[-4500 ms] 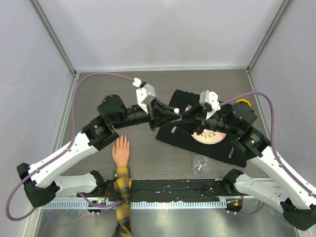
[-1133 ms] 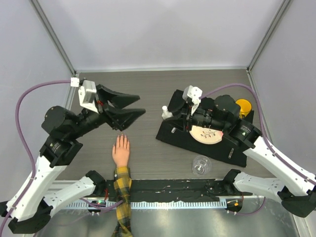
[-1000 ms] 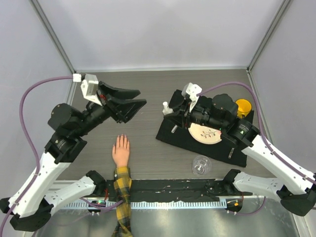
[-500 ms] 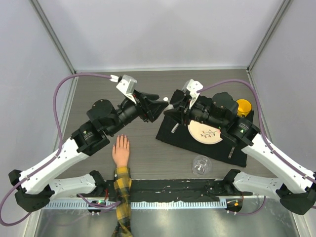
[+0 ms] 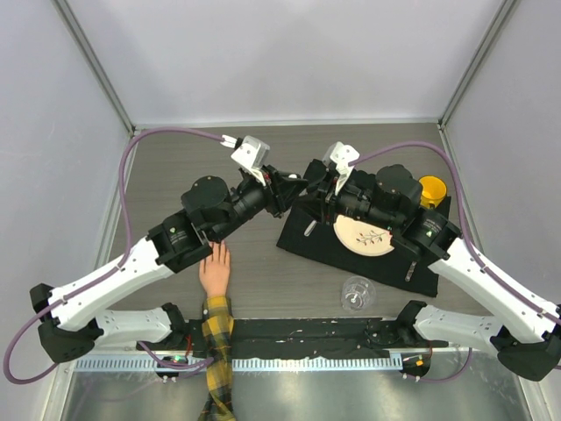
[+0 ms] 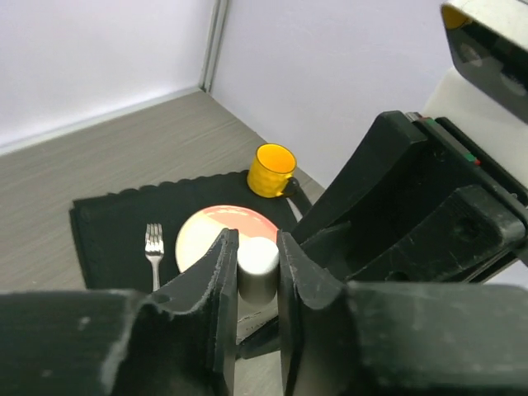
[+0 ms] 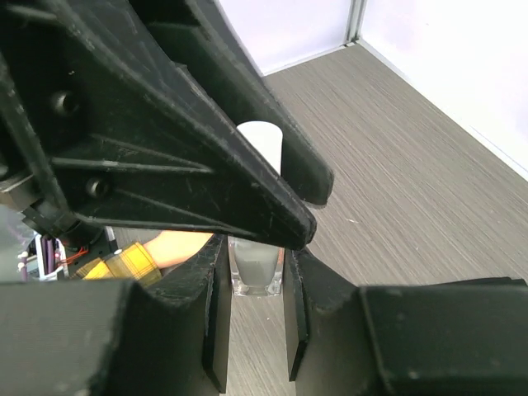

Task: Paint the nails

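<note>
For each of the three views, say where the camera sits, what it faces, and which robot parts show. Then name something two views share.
Top external: above and behind the bases, looking down on the table; left arm and right arm show.
Left wrist: on the left arm, facing mat, plate and cup; its fingers flank the bottle cap.
Right wrist: on the right arm, facing the fake hand; its fingers hold the bottle.
Shared: both wrist views show the bottle.
</note>
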{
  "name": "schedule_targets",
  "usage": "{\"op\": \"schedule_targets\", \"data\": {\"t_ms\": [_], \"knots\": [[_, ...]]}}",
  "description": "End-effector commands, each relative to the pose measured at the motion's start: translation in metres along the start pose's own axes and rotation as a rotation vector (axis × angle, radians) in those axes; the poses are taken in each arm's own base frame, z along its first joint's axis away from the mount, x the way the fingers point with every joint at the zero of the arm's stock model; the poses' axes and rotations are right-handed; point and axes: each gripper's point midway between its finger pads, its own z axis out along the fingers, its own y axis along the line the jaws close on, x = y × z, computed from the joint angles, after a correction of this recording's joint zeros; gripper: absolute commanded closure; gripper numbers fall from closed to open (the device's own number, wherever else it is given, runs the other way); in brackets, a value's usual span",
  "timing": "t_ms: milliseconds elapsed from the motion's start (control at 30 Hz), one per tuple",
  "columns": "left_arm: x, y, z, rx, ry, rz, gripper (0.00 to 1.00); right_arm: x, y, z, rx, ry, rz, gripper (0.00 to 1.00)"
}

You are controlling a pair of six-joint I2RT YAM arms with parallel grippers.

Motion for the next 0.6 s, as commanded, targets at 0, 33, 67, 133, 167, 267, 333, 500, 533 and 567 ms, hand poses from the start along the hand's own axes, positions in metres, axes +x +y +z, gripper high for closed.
{"op": "schedule_targets", "data": {"t_ms": [0, 33, 67, 133, 167, 267, 333, 500, 533, 567], "knots": [[-0.033, -0.014, -0.002, 0.050, -0.086, 0.018, 0.99, -0.039, 0.007, -0.010, -0.015, -0.121, -0.023, 1.00], [-0.029, -0.028, -0.004, 0.132, -0.063, 0.036, 1.00, -0.037, 0.011, -0.010, -0.035, -0.120, -0.029, 1.00], [-0.028, -0.037, -0.007, 0.196, -0.054, 0.068, 1.00, -0.037, 0.015, -0.011, -0.062, -0.125, -0.041, 1.00], [-0.012, -0.073, -0.019, 0.473, 0.043, 0.153, 1.00, -0.034, 0.047, -0.020, -0.242, -0.137, -0.098, 1.00], [-0.001, -0.105, -0.052, 0.805, 0.133, 0.161, 1.00, -0.033, 0.061, -0.025, -0.330, -0.144, -0.117, 1.00], [0.005, -0.129, -0.113, 1.326, 0.301, 0.086, 1.00, -0.037, 0.123, -0.060, -0.722, -0.175, -0.091, 1.00], [0.010, -0.127, -0.124, 1.387, 0.386, 0.006, 1.00, -0.044, 0.143, -0.076, -0.878, -0.193, -0.020, 1.00], [-0.003, -0.106, -0.111, 1.303, 0.341, 0.021, 1.00, -0.042, 0.146, -0.082, -0.889, -0.185, 0.024, 1.00], [-0.010, -0.104, -0.112, 1.284, 0.312, 0.039, 1.00, -0.045, 0.144, -0.081, -0.870, -0.201, -0.017, 1.00], [-0.014, -0.103, -0.111, 1.264, 0.278, 0.061, 1.00, -0.046, 0.140, -0.078, -0.825, -0.203, -0.018, 1.00]]}}
